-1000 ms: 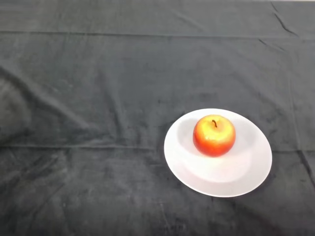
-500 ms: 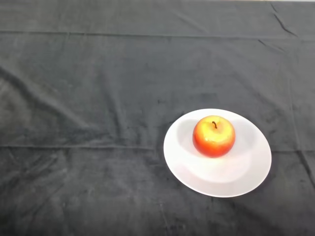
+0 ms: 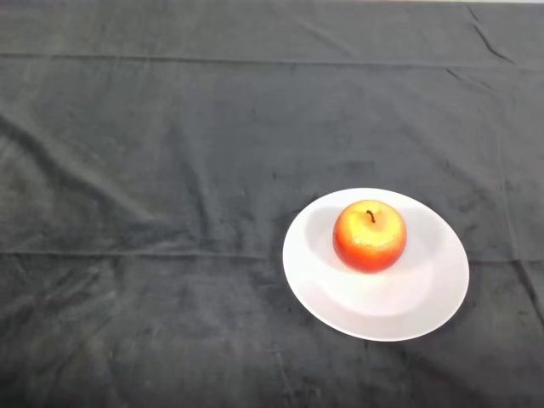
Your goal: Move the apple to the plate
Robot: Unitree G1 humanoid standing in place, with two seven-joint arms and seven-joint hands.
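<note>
A red and yellow apple (image 3: 370, 235) stands upright, stem up, on a white plate (image 3: 340, 297) at the right of centre on the dark cloth. The apple rests slightly towards the plate's far side. No part of the robot shows in the head view.
The dark cloth (image 3: 170, 170) covers the whole table, with creases running across it at the back and near the front.
</note>
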